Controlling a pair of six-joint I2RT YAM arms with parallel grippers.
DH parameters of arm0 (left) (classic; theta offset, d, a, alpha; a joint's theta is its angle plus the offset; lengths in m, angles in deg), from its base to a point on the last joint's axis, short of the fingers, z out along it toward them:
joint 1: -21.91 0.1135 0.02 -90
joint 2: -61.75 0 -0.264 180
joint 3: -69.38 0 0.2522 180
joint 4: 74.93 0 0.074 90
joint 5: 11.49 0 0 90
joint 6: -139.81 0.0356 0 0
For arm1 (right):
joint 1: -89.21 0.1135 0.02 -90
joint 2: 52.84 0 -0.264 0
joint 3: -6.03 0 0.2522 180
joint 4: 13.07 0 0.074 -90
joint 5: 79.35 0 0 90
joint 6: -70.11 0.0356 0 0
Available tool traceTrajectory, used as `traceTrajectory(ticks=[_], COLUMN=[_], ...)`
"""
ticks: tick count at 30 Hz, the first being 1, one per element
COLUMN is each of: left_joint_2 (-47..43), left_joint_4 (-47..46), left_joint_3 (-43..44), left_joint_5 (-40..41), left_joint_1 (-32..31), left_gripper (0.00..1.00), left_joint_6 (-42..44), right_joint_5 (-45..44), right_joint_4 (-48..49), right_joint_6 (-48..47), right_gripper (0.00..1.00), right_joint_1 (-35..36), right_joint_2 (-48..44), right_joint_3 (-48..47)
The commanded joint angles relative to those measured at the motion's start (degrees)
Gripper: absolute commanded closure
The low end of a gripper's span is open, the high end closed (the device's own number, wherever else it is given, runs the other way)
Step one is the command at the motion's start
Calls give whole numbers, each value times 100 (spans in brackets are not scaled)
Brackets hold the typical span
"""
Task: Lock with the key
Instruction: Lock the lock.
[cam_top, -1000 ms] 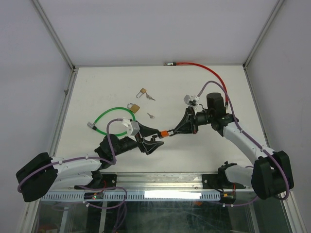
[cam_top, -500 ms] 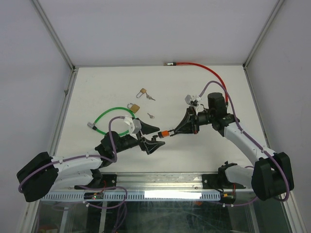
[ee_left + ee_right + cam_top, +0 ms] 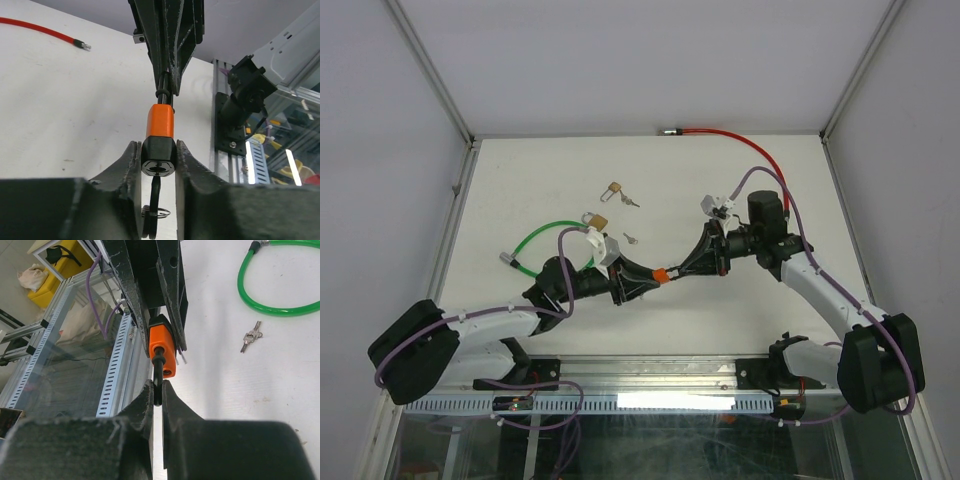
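Only the left wrist view shows the key (image 3: 155, 192) hanging from the black end of the orange lock (image 3: 160, 120), where the left gripper (image 3: 158, 155) clamps it. From the right wrist, the right gripper (image 3: 158, 390) pinches the lock's thin shackle (image 3: 158, 380).

Lock (image 3: 660, 274) mid-surface (image 3: 520, 180), left gripper (image 3: 646, 281) on its left, right gripper (image 3: 674, 271) on its right. Key (image 3: 630, 238) just behind lock. Cable loop (image 3: 534, 241) left-behind. Padlock (image 3: 596, 219) behind-left, second padlock (image 3: 612, 188) further behind. Long cable (image 3: 740, 143) far behind-right.
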Motion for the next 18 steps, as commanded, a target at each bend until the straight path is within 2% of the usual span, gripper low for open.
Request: traceTrajectory(ticks=[1,3,7,13,18], left_joint_2=[96,151,247,504,741], left_joint_4=[-427,-465,-504,-532,-725], left_joint_3=[263,286,312,471,601], left_joint_5=[-530,-707,-1058,-1601,-1615], left_joint_1=[136,166,230,284,281], left_gripper=[90,100,100,100,100], left_joint_6=[-168,-196,-274,-342,-398], right_joint_5=[322,322,322,325,342], right_joint_4=[132,-56,-683,-761,-759], right_joint_6=[-204,-520,-1643,-2001,-2219], right_gripper=[100,100,100,100,100], right_joint_1=[-17,-16,-17,60,263], right_joint_2=[-174,-195,-263,-302,-255], right_joint_3=[-214,-229,-271,-169,-65])
